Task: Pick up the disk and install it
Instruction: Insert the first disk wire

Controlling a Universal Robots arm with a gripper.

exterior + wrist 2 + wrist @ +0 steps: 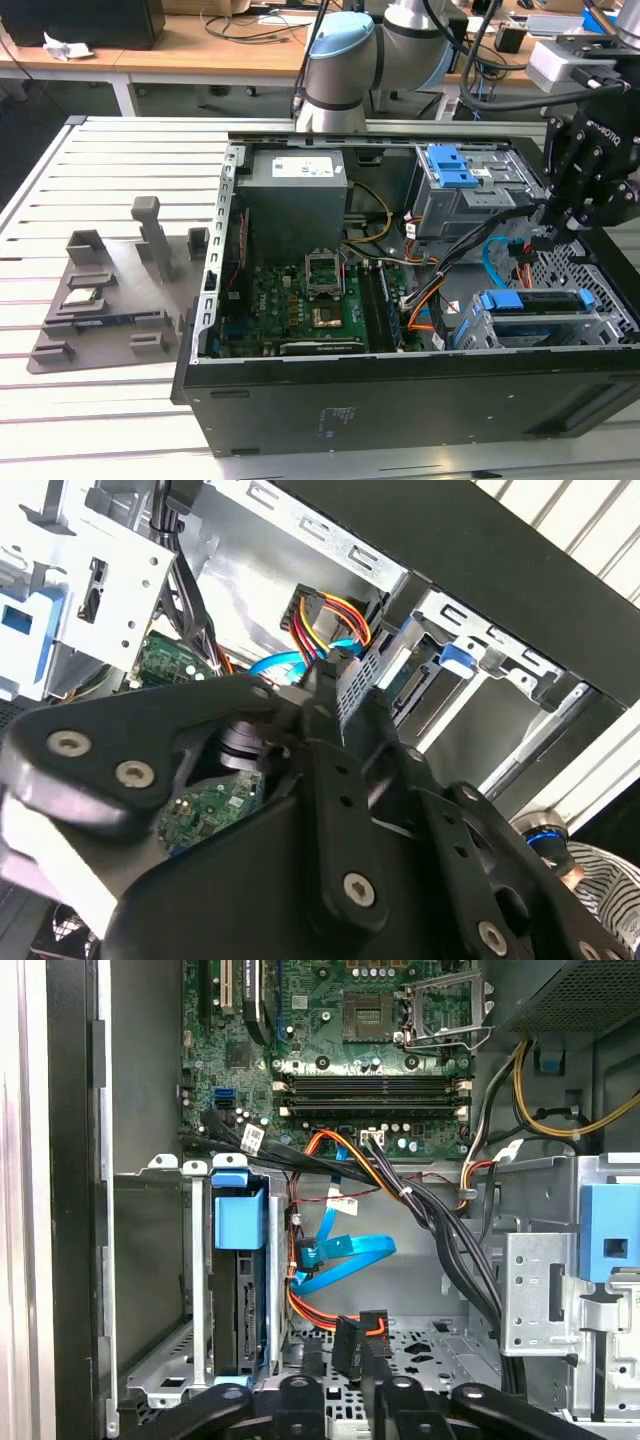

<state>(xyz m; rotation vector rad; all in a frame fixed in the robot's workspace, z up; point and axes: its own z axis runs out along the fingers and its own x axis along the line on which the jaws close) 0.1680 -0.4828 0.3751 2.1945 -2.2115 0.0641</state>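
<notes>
Claw (590, 185) above case, disk (240, 1300) caged — apart

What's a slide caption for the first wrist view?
Gripper hovering inside the open computer case, beside the disk seated in its drive cage.

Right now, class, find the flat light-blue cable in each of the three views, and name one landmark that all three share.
Exterior view: the flat light-blue cable curves between the two drive cages, toward the exterior view's right.
Second wrist view: it lies beside the orange-and-yellow wire bundle.
First wrist view: it loops beside the cage holding the disk.
Shared landmark: the green motherboard.
</notes>
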